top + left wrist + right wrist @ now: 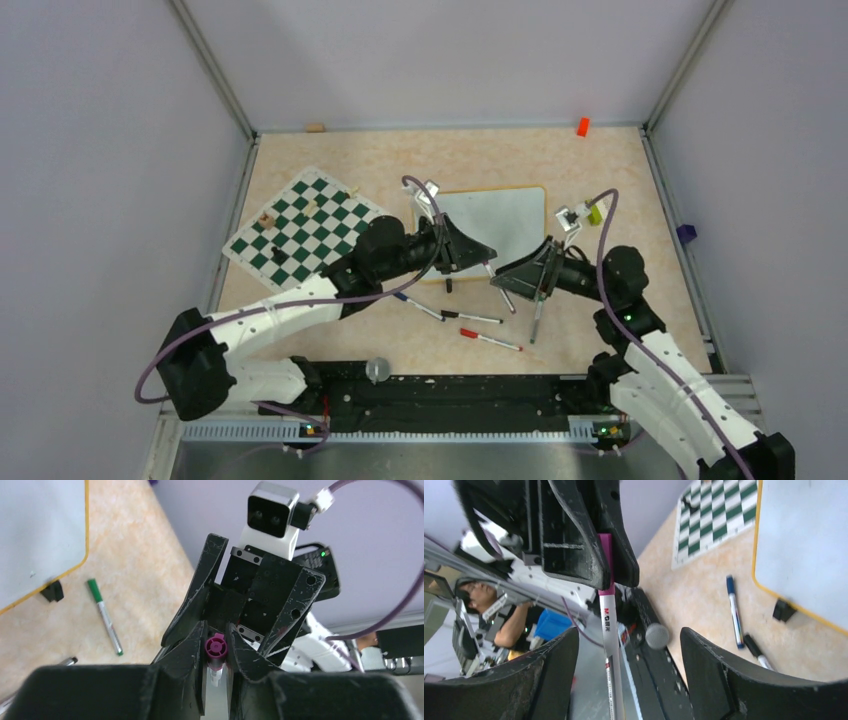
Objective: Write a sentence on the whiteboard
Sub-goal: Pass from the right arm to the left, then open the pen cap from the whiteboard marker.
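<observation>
The whiteboard (pixel 505 222), white with a thin yellow frame, lies flat at the table's middle, and its visible face (pixel 804 540) is blank; the sentence is not in view. My left gripper (pixel 488 262) hovers by the board's near edge, shut on a white marker (pixel 609 630) with a purple cap end (pixel 216 646). In the left wrist view the fingers (pixel 192 645) pinch that marker by the cap. My right gripper (pixel 505 280) faces it, tip to tip. Its jaws (pixel 629 635) stand wide open, and the marker's barrel runs between them touching neither finger.
A green-and-white chess mat (pixel 305 228) with small pieces lies left of the board. Blue (pixel 418 305), black (pixel 475 318) and red (pixel 490 340) markers lie near the front, with a green one (pixel 105 617) close by. A black clip (pixel 52 591) sits at the board's edge. An orange block (pixel 582 126) is far back.
</observation>
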`<state>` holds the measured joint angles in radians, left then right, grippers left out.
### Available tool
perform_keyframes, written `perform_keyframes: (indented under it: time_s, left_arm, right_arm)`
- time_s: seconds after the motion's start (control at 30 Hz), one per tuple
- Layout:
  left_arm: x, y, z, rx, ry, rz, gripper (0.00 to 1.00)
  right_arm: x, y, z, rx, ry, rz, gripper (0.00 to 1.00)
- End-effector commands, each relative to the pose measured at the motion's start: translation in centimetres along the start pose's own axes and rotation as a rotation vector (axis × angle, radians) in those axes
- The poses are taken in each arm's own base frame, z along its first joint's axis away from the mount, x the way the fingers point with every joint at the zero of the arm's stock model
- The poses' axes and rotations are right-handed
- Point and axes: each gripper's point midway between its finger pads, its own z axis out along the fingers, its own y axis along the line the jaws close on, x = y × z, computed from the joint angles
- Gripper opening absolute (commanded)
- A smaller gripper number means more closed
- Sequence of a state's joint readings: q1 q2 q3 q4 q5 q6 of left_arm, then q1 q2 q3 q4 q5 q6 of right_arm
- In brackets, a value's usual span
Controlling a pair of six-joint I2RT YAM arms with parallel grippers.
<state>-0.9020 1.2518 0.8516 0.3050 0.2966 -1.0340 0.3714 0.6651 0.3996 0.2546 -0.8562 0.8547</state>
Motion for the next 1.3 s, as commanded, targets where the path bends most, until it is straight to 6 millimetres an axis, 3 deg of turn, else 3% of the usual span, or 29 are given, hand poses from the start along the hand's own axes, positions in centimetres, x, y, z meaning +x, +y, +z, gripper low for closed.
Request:
perform_keyframes:
  time_s: [0.0, 0.2, 0.43, 0.7, 0.87, 0.93, 1.03, 1.1, 1.27]
  left_arm:
    - [-4.6, -4.4, -2.0, 0.156, -0.239, -0.002, 0.00]
    - [-7.0, -6.5, -3.2, 0.244, -0.374, -0.026, 0.00]
    - [-7.9, -7.2, -2.6, 0.293, -0.406, -0.045, 0.00]
    - [-7.7, -7.5, -1.9, 0.302, -0.399, -0.046, 0.00]
    - [-7.6, -7.2, -1.6, 0.289, -0.402, -0.047, 0.00]
    - [-7.8, -7.1, -1.7, 0.289, -0.415, -0.048, 0.00]
    - [-8.0, -7.2, -1.8, 0.303, -0.434, -0.048, 0.00]
    - [-8.1, -7.3, -1.7, 0.306, -0.443, -0.048, 0.00]
    - [-8.3, -7.1, -1.4, 0.298, -0.447, -0.050, 0.00]
  right_arm:
    - [-4.9, 3.4, -0.2, -0.085, -0.240, -0.028, 0.74]
    - [-8.2, 5.5, -1.0, -0.131, -0.413, -0.024, 0.75]
    - [-9.4, 6.6, -0.4, -0.156, -0.418, -0.002, 0.71]
    - [-9.8, 7.1, -0.2, -0.163, -0.434, -0.003, 0.52]
    - [-10.1, 7.0, -0.3, -0.157, -0.452, 0.010, 0.23]
    - [-10.1, 6.8, -0.1, -0.153, -0.447, 0.020, 0.25]
    - [-9.9, 6.9, 0.0, -0.160, -0.442, 0.027, 0.42]
    - [-9.9, 6.9, -0.1, -0.164, -0.444, 0.033, 0.48]
    - [-9.8, 7.4, -0.2, -0.192, -0.446, 0.033, 0.46]
